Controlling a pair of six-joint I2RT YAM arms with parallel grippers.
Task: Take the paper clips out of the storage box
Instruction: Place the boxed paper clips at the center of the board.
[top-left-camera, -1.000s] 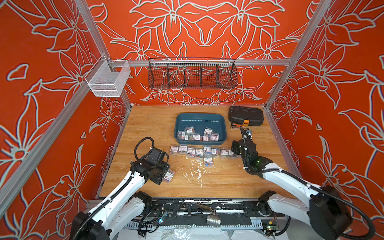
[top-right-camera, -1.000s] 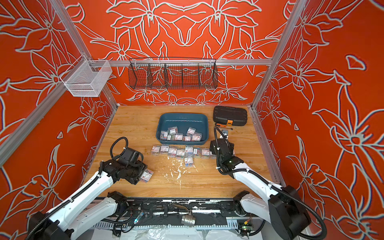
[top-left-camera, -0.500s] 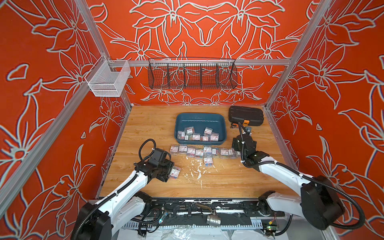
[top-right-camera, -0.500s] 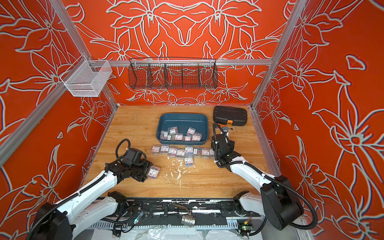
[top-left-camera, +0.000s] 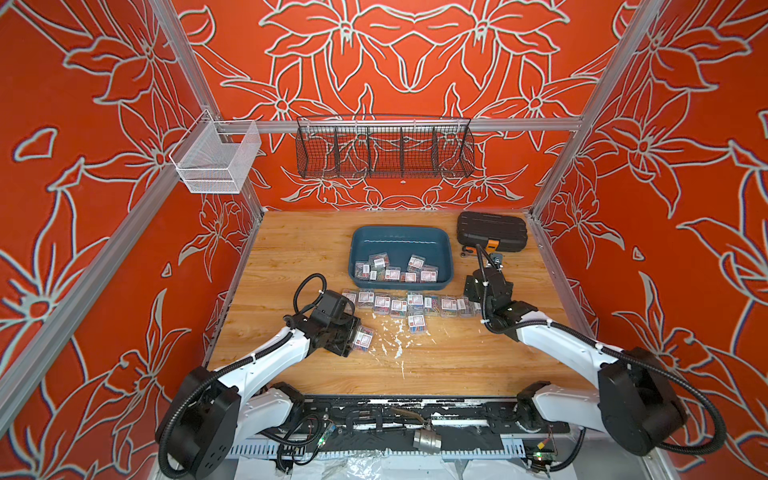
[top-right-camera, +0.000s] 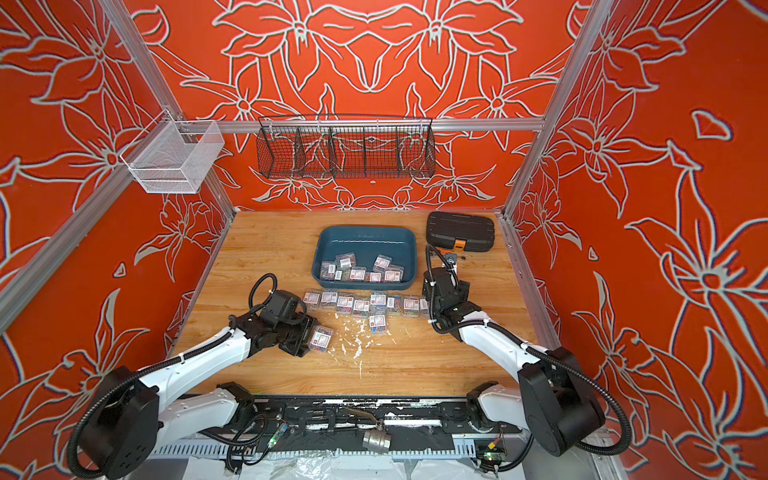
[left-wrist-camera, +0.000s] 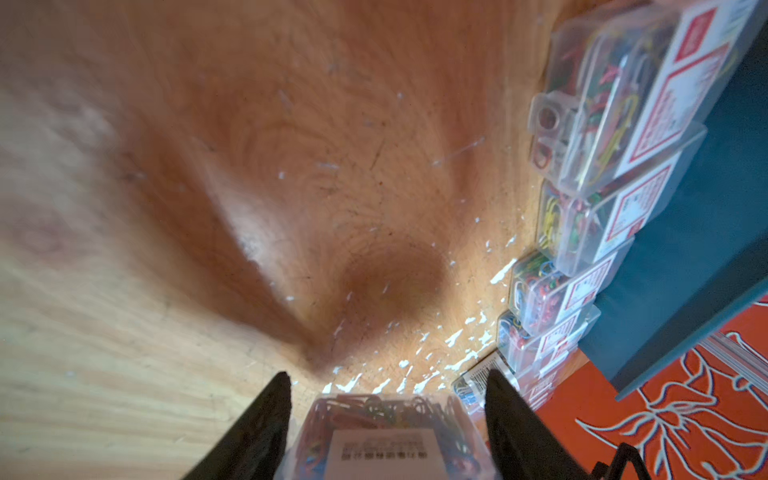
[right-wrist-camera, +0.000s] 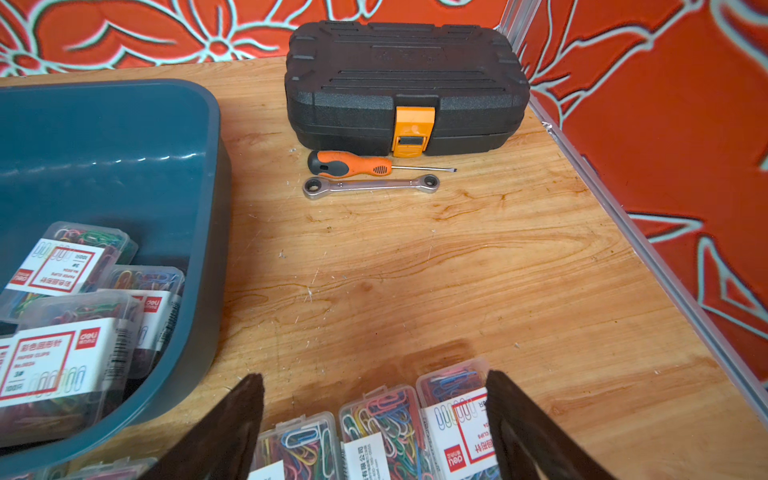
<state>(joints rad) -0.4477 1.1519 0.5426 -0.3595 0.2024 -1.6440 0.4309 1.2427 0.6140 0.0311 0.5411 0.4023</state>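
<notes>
Nearest the robot, the left gripper (left-wrist-camera: 386, 376) has a box of paper clips (top-left-camera: 362, 338) between its fingers, low over the wooden table (top-left-camera: 457, 365). The wrist view is smeared, so I cannot tell whether the fingers press on it or stand just off its sides. Since a second ago this arm has carried the box away from the front left, toward the middle and closer to the others. Beyond it a lone box (top-left-camera: 417, 323) lies just in front of a row of boxes (top-left-camera: 399, 302) lined up on the table before the storage box (top-left-camera: 401, 241). Over the row's right end hangs the right gripper (right-wrist-camera: 372, 376), jaws spread wide and gripping nothing, and it has barely shifted. Farther back, about seven more boxes (top-left-camera: 392, 272) lie along the near side of the storage box, as before. Behind, to the right, lie a wrench (right-wrist-camera: 370, 185), a screwdriver (right-wrist-camera: 353, 163) and the black case (right-wrist-camera: 405, 83).
</notes>
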